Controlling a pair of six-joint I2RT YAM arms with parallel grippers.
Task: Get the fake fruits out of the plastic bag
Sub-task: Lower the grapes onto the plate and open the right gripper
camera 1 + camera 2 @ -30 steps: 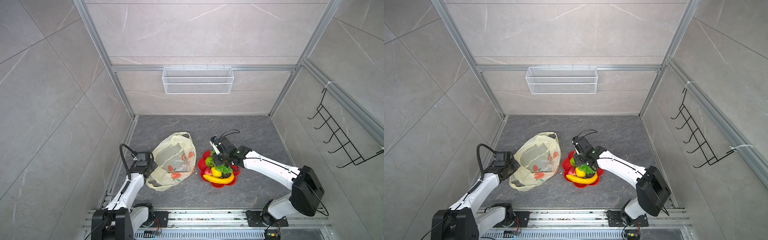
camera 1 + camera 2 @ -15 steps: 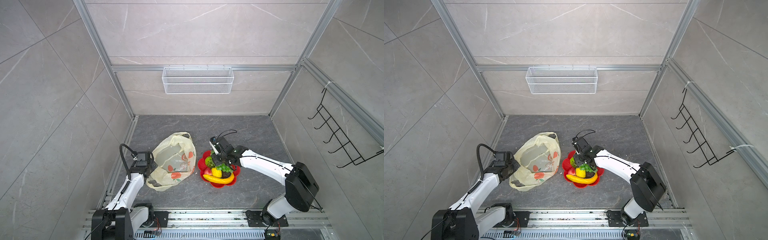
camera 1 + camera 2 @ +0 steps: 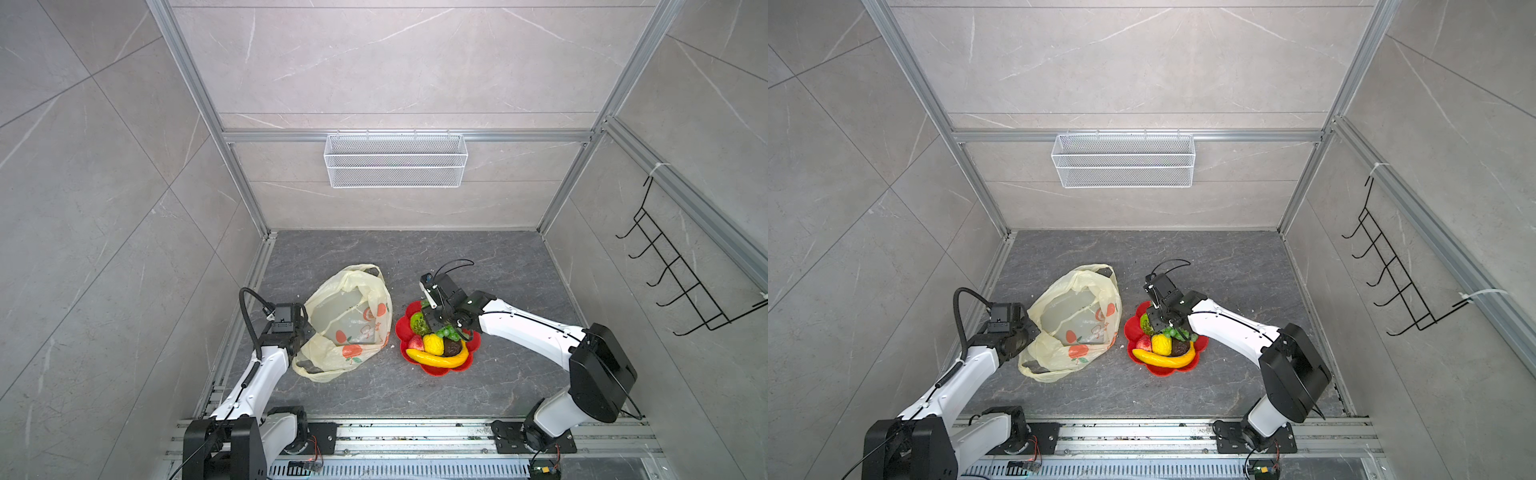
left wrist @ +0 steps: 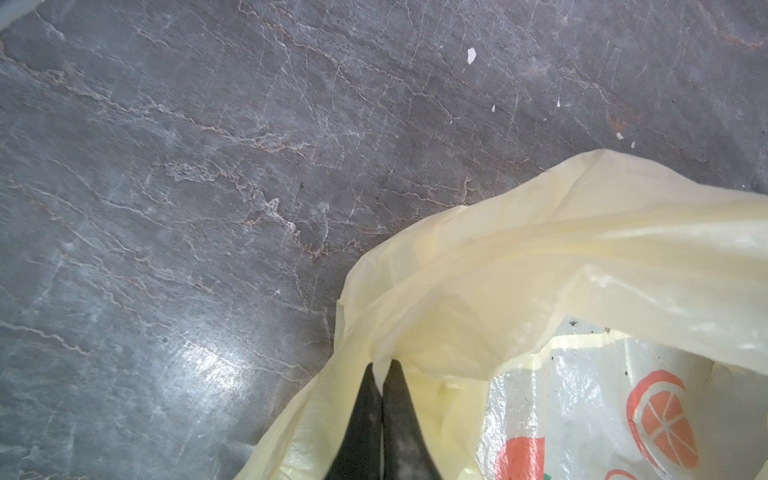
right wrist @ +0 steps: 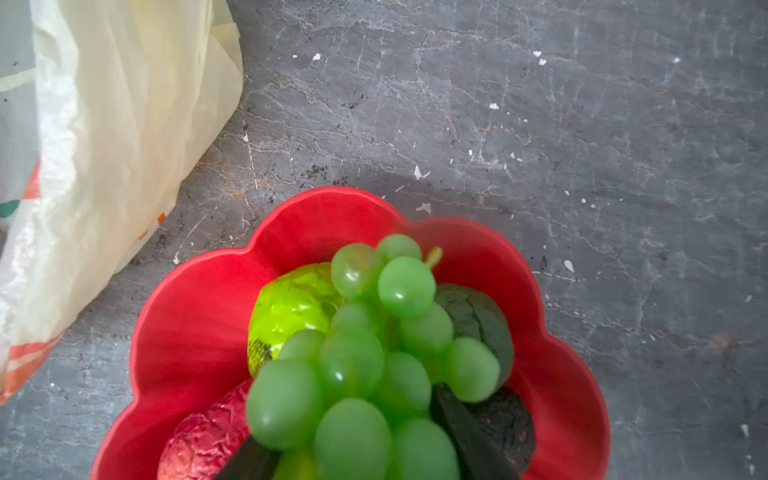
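Though orange-printed, plastic bag shows illegible writing.

Red plate w/ fruits, bag beside, prob. slack

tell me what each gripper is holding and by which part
The left gripper is shut on a rim fold of the bag. The right gripper has its jaws either side of the grapes; whether they grip it cannot be told.

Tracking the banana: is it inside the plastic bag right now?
No, in a top view the banana lies on the red plate, beside the plastic bag.
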